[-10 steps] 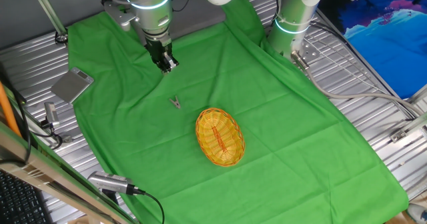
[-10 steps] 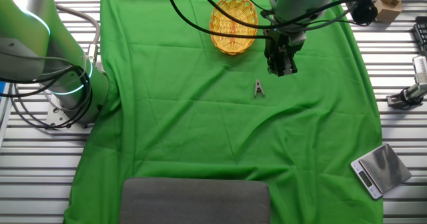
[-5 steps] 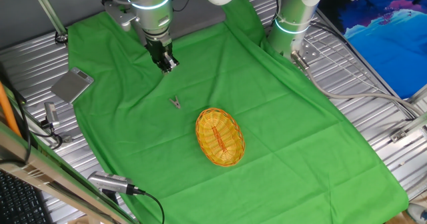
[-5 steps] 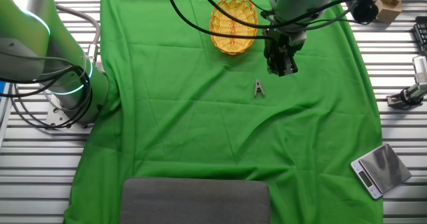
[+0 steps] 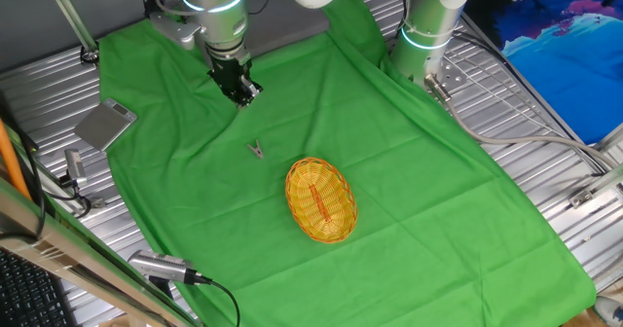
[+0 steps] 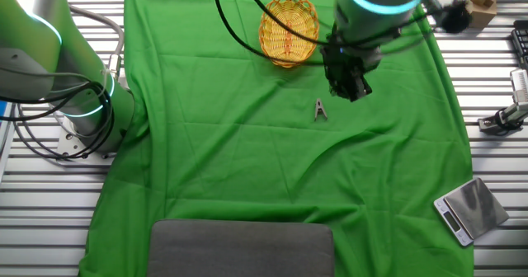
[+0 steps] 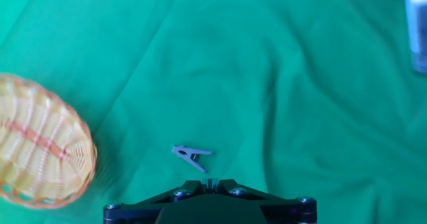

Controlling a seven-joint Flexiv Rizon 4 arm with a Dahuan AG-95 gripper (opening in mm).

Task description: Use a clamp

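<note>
Hand view shows us the green cloth (image 7: 280,71) filling the frame, the wicker basket (image 7: 40,144) at the left edge, and the small grey clamp (image 7: 191,155) lying low in the middle, just above the black base of our pincer. Its fingertips are closed; nothing is held in them.

From one fixed view, the arm (image 5: 219,16) has turned a little since half a second ago, and the pincer (image 5: 240,90) now hangs almost straight down above the cloth. In the other fixed view the pincer (image 6: 351,83) has likewise turned and blurred with motion, upper right of the clamp (image 6: 320,110). The clamp (image 5: 256,149) has not moved: it lies flat on the cloth, apart from the basket (image 5: 320,199).

We judge the approach has only begun; lining up over the clamp comes next.
</note>
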